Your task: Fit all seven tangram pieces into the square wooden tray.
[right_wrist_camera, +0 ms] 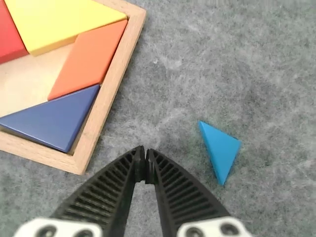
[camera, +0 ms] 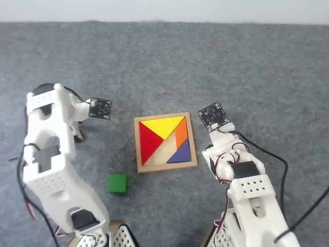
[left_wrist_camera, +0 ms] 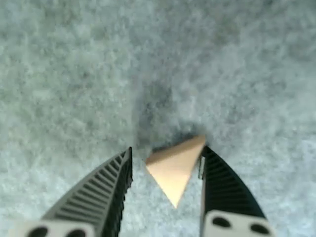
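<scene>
The wooden tray (camera: 162,116) lies at the middle of the bench (camera: 231,62), with bare room on the far side (four pieces in). The left pincer (left_wrist_camera: 166,150) is spread around a tan triangle (left_wrist_camera: 175,170). The right pincer (right_wrist_camera: 144,150) is pressed together and empty, near a blue triangle (right_wrist_camera: 219,148).

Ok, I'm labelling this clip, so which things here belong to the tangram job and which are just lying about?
Job: square wooden tray; yellow triangle, red triangle, orange parallelogram and dark blue triangle in it; green square, light blue triangle and pale tan triangle loose on the grey carpet.
Not the job: that grey carpet, just the surface underneath.
</scene>
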Robot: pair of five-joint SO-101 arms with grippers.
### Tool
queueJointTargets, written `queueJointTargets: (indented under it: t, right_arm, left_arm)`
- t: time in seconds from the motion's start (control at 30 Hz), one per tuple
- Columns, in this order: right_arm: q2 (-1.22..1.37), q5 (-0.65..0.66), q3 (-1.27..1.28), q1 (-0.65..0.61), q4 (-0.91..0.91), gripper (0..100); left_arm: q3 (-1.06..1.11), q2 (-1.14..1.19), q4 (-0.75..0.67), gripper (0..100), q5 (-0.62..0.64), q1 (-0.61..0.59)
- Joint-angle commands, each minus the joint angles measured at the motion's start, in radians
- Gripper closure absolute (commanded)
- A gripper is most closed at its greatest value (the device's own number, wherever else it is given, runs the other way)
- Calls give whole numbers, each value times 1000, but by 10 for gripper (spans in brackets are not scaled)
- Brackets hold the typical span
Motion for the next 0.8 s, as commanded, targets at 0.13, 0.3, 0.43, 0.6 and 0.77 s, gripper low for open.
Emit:
queueJointTargets:
  t: [0.13,0.3,0.43,0.6,0.77]
  right_arm:
    - [-22,12,-17,-5,-16,988]
    - [-22,12,-14,-5,-18,988]
    - [-22,12,-14,-5,-18,988]
    - [-22,14,-14,-5,-18,988]
    - [-22,15,-14,-5,-18,988]
  left_arm:
    - [-25,-60,-41,789,-44,-37]
    - [-25,0,-40,789,-44,-3]
    - [-28,14,-41,790,-41,9]
    - [-28,21,-51,790,-38,18]
    - [-25,23,-61,790,-38,25]
